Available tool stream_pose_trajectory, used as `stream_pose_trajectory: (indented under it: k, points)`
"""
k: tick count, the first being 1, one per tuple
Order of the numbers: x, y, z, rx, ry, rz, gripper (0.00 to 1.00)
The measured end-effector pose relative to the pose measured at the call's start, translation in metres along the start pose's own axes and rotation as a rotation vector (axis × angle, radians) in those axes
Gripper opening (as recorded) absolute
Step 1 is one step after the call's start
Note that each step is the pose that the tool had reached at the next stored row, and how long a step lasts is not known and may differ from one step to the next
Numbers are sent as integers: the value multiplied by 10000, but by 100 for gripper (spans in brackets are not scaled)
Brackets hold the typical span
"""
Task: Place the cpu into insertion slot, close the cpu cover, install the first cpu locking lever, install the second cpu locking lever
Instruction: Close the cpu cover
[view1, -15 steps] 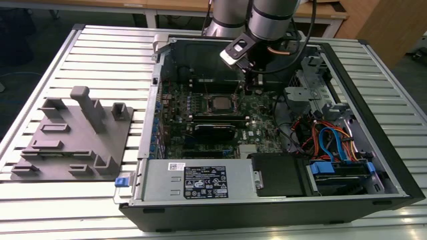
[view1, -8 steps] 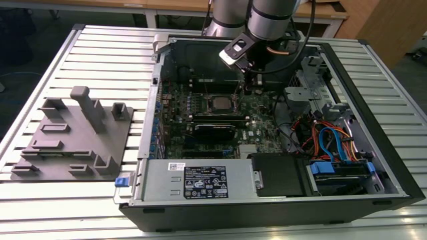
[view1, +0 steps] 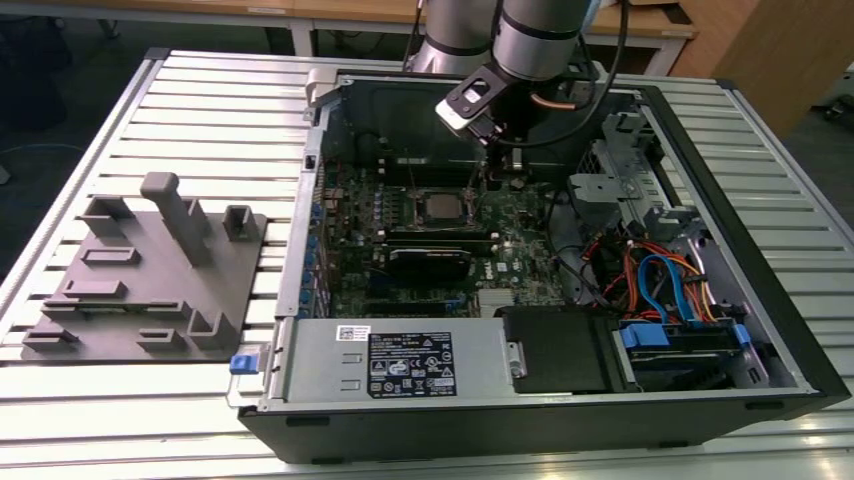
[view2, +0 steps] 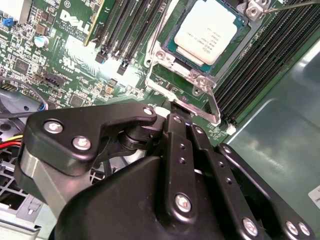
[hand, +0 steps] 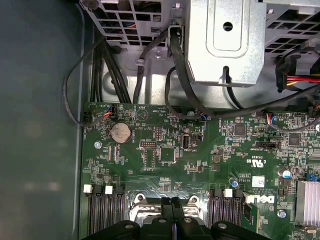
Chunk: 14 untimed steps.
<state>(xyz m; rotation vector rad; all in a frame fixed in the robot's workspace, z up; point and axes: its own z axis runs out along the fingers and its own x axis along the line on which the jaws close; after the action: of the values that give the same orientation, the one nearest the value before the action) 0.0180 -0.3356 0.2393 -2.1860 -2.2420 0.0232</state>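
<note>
Your bench: a slatted metal table in a room with pale wooden furniture.

You are looking down on a silvery table of ribbed aluminium slats (view1: 160, 90) that runs across the exterior view from edge to edge. Behind its far edge stands a light-brown wooden desk with a flat top (view1: 334, 10). At the exterior view's upper right, a tall panel of the same pale wood (view1: 774, 50) rises beside it. Past the table's far corner you can see a dull grey-blue floor (view1: 147, 35). The light is soft and even, leaving a pale sheen on the nearest slats and only faint shadows.
</note>
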Motion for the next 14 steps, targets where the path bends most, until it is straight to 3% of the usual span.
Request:
stream_pose_trajectory:
  k: [14]
  points:
    - [1,-39,4,0,1,0,10]
